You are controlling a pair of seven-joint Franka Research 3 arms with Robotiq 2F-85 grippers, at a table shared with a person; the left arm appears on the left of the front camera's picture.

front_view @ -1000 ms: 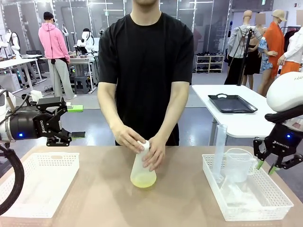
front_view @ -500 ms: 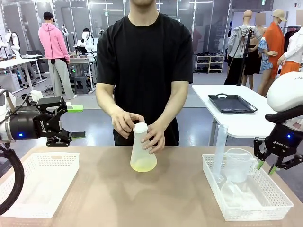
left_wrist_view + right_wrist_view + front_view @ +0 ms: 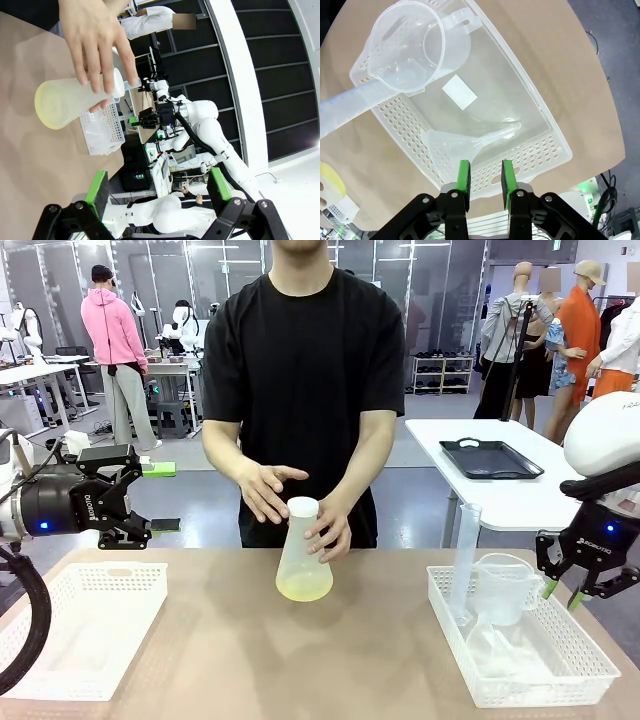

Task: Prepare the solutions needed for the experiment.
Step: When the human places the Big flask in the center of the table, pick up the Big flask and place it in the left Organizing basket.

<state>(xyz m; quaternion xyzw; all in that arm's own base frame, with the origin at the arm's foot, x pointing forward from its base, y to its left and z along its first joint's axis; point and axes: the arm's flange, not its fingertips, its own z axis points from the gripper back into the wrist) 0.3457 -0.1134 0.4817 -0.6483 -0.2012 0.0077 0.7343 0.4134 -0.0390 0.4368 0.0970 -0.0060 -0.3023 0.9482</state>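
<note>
1. Flask (image 3: 303, 560) stands upright; solution (image 3: 303, 588) lies in its base.
2. Left gripper (image 3: 160, 497), well left of flask, gapes empty; right gripper (image 3: 561, 593), well right, narrowly parted, empty.
3. Hand (image 3: 262, 488) lifted off cap (image 3: 302, 507); capping judged done.

Two baskets (image 3: 100, 568) (image 3: 545, 695), one flask (image 3: 299, 560), one solution (image 3: 303, 589).

We look down past the right gripper (image 3: 485, 167), whose green pads (image 3: 464, 175) stand a little apart with nothing between them, onto a white perforated basket (image 3: 535, 148) on the brown table (image 3: 580, 75). In it we see a clear handled jug (image 3: 412, 47), a funnel (image 3: 462, 142) lying on its side, and a small white label (image 3: 459, 93). A translucent cylinder (image 3: 350, 105) runs from beside the jug to the picture's left edge.
</note>
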